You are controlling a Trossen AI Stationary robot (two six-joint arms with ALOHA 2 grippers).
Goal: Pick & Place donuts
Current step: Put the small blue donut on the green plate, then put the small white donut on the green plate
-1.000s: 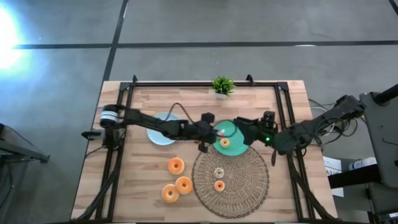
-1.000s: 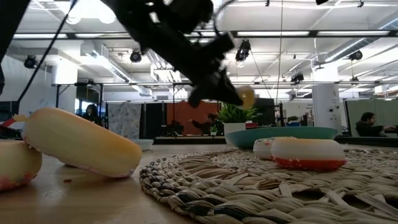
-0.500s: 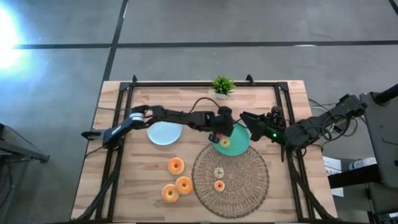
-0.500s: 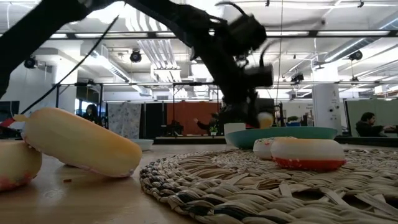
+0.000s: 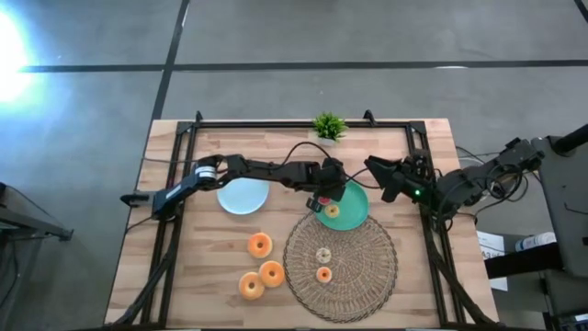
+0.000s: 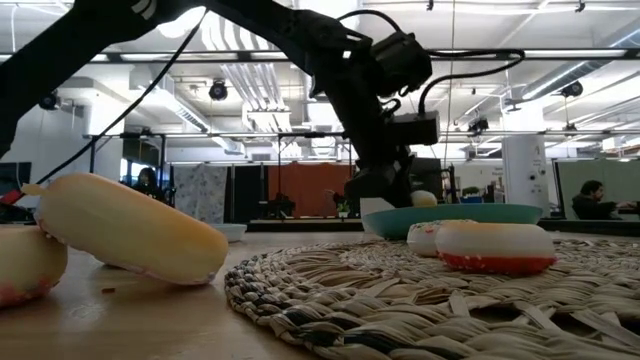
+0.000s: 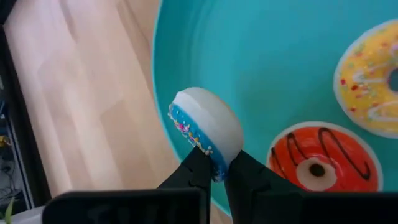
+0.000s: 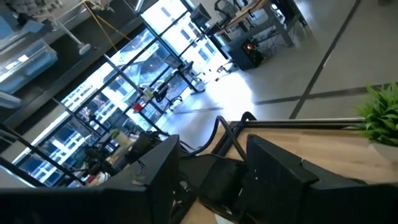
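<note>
My left gripper [image 7: 219, 173] is over the teal plate [image 7: 267, 56], near its left rim, shut on a small donut [image 7: 208, 127] with blue sprinkled icing and a white underside. The low view shows this gripper [image 6: 385, 190] and donut [image 6: 424, 199] just above the plate's rim [image 6: 470, 212]. Two small donuts lie flat in the plate, one yellow-iced [image 7: 373, 81] and one orange with dark drizzle [image 7: 323, 165]. Two more small donuts [image 5: 323, 254] [image 5: 323, 274] lie on the woven mat [image 5: 367, 276]. Three larger orange donuts [image 5: 260, 245] [image 5: 271, 273] [image 5: 251, 286] lie on the table. My right gripper [image 5: 386, 181] is open, raised right of the plate. My left gripper pinches the blue-iced donut's rim [image 7: 214, 163] between its two fingers, one on the iced face and one on the white underside. The fingers come from above, slanting from the table's left. The donut stands on edge below them; whether it touches the plate, I cannot tell.
A blue plate [image 5: 243, 196] lies left of the teal one, under my left arm. A small potted plant [image 5: 328, 127] stands at the far edge. A dark frame [image 5: 184, 138] runs along the table's sides. Bare wood shows at the near left and far left.
My left gripper has carried the small donut rightward from beside the teal plate to over its left part and has come down toward it. My right gripper has drawn back from over the plate toward the table's right and far edge.
</note>
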